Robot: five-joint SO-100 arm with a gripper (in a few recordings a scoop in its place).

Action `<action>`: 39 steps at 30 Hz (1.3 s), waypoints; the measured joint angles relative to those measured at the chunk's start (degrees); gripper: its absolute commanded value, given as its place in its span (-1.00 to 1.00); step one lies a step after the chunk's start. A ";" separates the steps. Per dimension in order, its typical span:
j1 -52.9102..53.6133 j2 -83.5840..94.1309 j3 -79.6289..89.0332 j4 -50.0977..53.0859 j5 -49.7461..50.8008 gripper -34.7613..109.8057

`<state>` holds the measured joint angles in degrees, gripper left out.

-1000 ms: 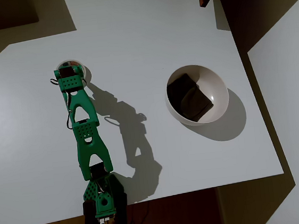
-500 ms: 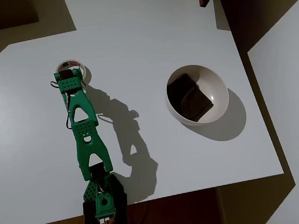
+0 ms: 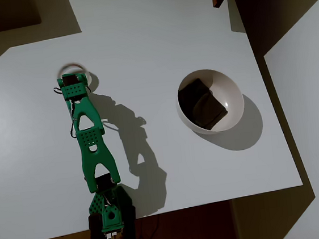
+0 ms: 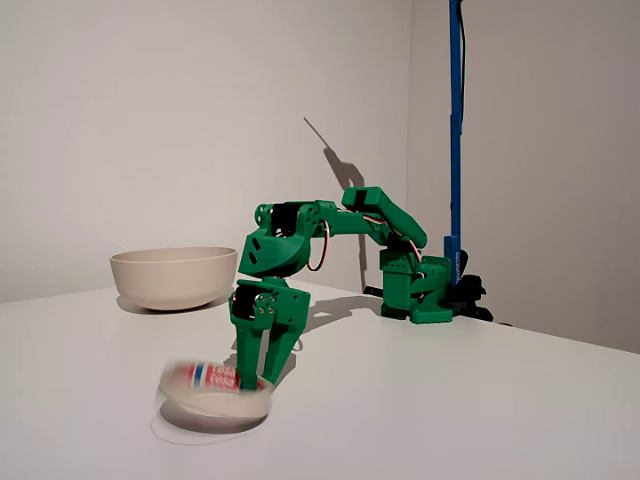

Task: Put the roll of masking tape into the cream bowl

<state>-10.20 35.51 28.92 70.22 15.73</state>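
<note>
On plain white tabletop before bare pale walls: gripper pointing down into blurred roll of masking tape, grip impossible to tell. Well apart, cream bowl holding dark block.

Green printed arm with perforated links and thin cables.

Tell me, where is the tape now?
In the overhead view the tape is at the table's upper left, under the gripper, far left of the bowl. The fixed view shows it blurred.
</note>
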 measured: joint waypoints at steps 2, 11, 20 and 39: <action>-0.44 -0.70 0.00 0.26 -0.18 -0.63; -1.23 -0.70 0.00 -0.62 -0.53 -0.63; -5.19 9.93 0.09 4.31 0.88 -0.63; 4.92 43.77 0.09 19.86 1.49 -0.64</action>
<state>-5.27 79.28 29.00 90.09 17.23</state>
